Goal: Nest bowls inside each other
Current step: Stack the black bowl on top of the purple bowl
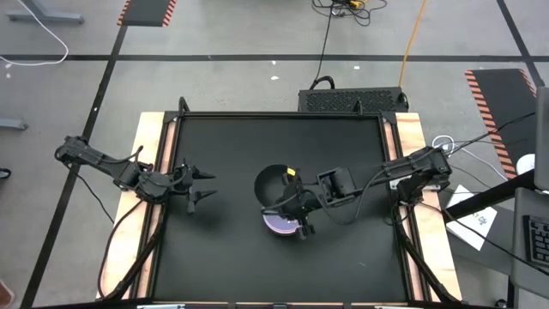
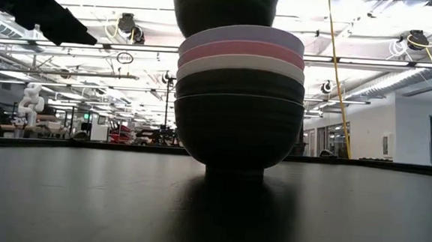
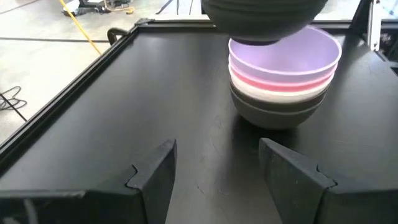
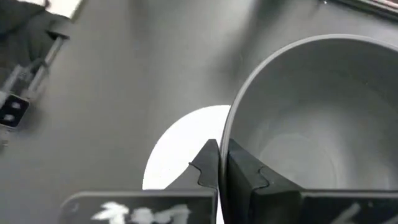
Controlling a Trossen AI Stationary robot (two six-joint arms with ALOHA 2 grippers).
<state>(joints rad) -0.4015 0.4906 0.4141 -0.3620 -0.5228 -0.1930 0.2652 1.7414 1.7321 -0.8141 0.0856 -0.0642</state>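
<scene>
the bowls point(image 2: 238, 100) stand stacked mid-tabletop point(image 1: 232, 249), lavender on top. the right gripper point(image 4: 222, 163) has its jaws pinched on the rim of a black bowl point(image 1: 273, 182), held above the stack, likely for lowering in. the left gripper point(image 1: 202, 185) waits well apart, jaws spread.

Six bowls show in all. Three are black: one black bowl point(image 3: 264, 18) held in the air and two black bowls point(image 2: 238, 107) at the bottom of the stack. There is one lavender bowl point(image 3: 285, 53), one pink bowl point(image 3: 273, 79) and one white bowl point(image 3: 277, 94).
</scene>
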